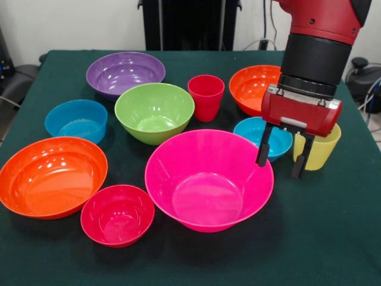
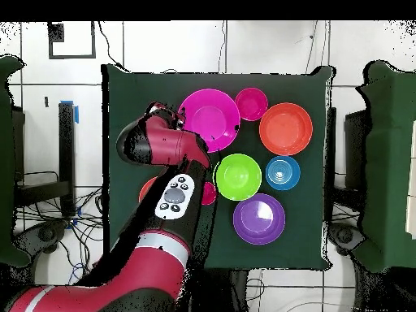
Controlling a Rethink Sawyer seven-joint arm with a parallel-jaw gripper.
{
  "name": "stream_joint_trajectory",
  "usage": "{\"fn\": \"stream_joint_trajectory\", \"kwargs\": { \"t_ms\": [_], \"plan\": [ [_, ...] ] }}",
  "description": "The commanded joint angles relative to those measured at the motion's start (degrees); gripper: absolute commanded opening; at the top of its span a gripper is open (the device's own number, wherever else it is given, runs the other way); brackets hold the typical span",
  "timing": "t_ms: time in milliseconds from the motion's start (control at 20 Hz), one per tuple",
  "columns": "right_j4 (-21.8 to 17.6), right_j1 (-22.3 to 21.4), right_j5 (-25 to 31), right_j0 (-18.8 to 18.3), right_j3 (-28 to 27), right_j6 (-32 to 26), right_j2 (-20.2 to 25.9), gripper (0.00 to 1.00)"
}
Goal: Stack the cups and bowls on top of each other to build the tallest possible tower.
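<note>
My gripper (image 1: 283, 156) is open and empty. It hangs above the table between a small blue bowl (image 1: 257, 132) and the yellow cup (image 1: 324, 149), at the right rim of the large pink bowl (image 1: 208, 179). The red cup (image 1: 206, 96) stands upright behind the pink bowl. The green bowl (image 1: 155, 112), purple bowl (image 1: 125, 72), two orange bowls (image 1: 52, 176) (image 1: 253, 88), second blue bowl (image 1: 76, 120) and small red-pink bowl (image 1: 117, 214) each stand alone, open side up. No tower stands.
The green cloth table (image 1: 333, 238) has bare room at its front right. In the overhead view my arm (image 2: 166, 203) hides the yellow cup and the bowls under it. The pink bowl (image 2: 210, 118) and green bowl (image 2: 237, 176) show there.
</note>
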Motion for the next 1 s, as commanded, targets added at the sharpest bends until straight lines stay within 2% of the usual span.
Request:
{"fn": "stream_joint_trajectory", "kwargs": {
  "t_ms": [50, 550, 1000],
  "plan": [
    [-5.92, -1.75, 4.74, -2.63, 2.97, -1.68, 6.38, 1.0],
    [-7.99, -1.45, 5.03, -2.36, 2.47, -0.44, 5.77, 1.0],
    [-8.02, 0.39, 5.45, -1.64, 0.85, 0.14, 4.98, 1.0]
  ]
}}
